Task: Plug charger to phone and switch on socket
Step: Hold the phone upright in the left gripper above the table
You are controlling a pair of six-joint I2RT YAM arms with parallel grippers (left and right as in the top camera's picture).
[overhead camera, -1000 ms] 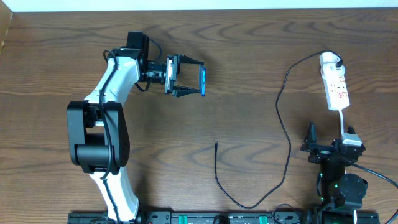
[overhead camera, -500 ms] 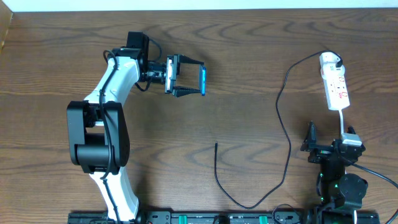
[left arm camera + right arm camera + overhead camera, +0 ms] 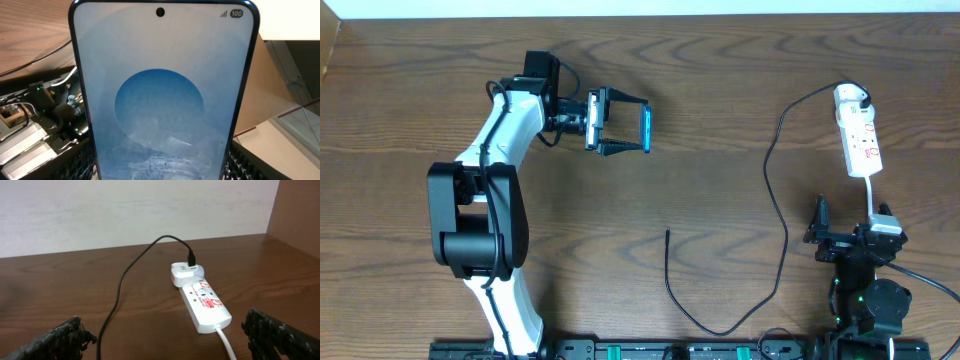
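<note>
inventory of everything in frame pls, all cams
rectangular smartphone: 1, blue screen with dark frame, between the left gripper's fingers, over the far-middle part of the table
thin charger cable: 1, black, loops from the adapter to a free tip lying mid-table
plug adapter: 1, white, in the far end of the power strip
elongated power strip: 1, white with red marks, flat on the table's right side
power strip cord: 1, white, runs from the strip's near end toward the right arm
wooden table: 1, brown, under everything
left gripper: 1, black, shut on the smartphone
right gripper: 1, black, open, facing the power strip
</note>
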